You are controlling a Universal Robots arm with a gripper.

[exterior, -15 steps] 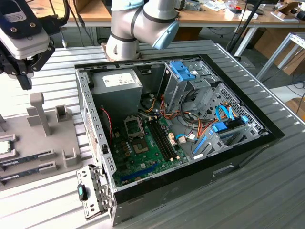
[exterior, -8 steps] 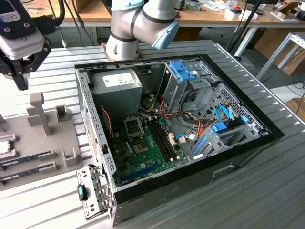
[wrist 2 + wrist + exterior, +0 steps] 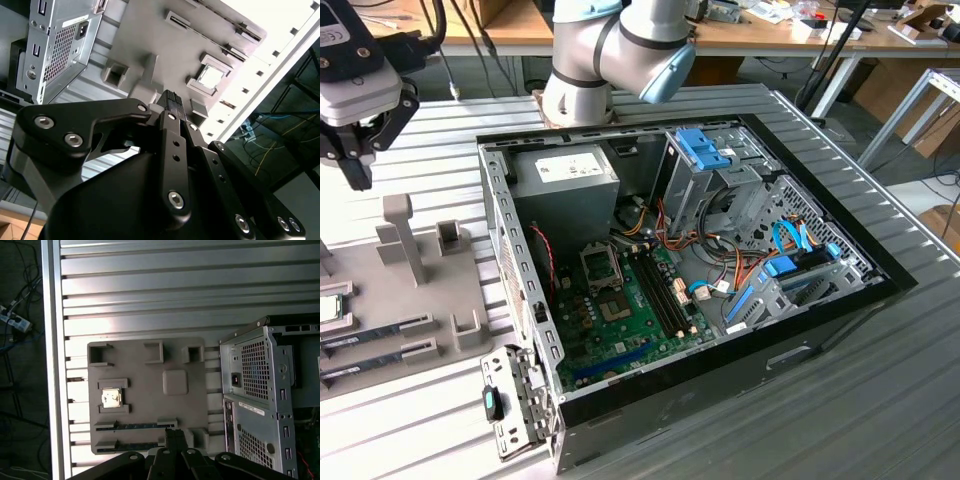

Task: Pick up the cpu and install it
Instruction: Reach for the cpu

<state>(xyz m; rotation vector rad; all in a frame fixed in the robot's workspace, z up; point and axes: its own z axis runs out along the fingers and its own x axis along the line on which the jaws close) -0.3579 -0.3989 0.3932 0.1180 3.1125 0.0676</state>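
cpu (image 3: 111, 398): seated in grey tray (image 3: 145, 407), exterior view's far left
handling: likely light, stiff, fragile; grip opposite edges
gripper (image 3: 173, 433): closed, empty

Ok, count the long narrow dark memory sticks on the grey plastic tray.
2. Both sticks lie parallel in slots of the tray, beside the square silver cpu: one nearer it, one farther. The black gripper hides a bit of tray.

We looked down obliquely, from close by, into an open black metal computer case (image 3: 740, 375) in the exterior view. Both wrist views faced down from higher up and shared a flat grey plastic tray (image 3: 150, 30) (image 3: 140, 410).
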